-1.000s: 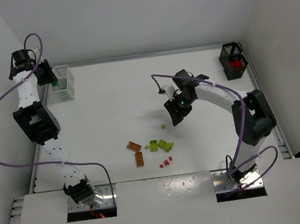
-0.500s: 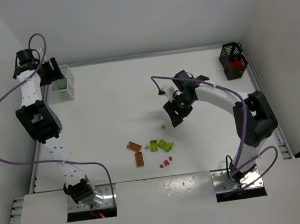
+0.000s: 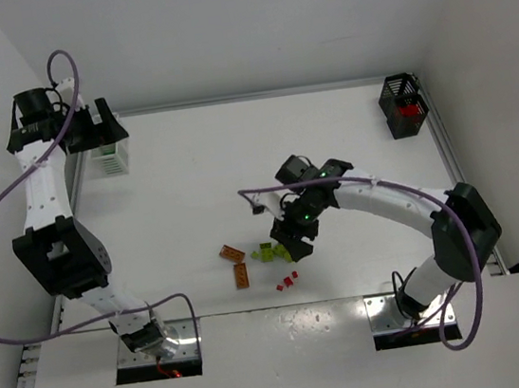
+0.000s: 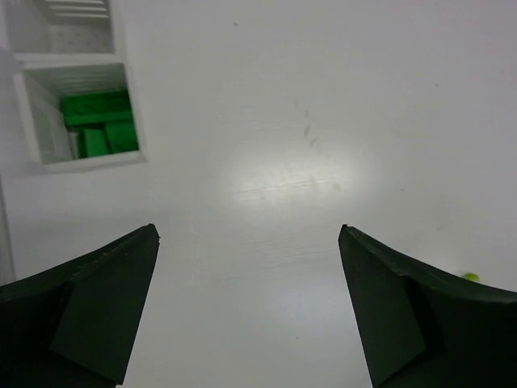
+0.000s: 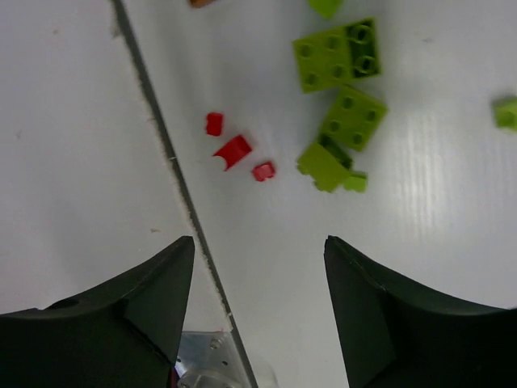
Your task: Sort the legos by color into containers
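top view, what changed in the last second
The right gripper swung toward the near edge and now hangs open over the lime green legos. The left gripper shifted at the white bin and opened; the dark green lego at its tip is gone, green legos lie in the bin. The orange legos, red legos and black bin stayed put.

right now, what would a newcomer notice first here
The scatter of tiny lime, orange and red plastic bricks near the front edge stands out, under the right arm's open fingers. The white slatted bin far left holds green bricks, and a black slatted bin sits far right.
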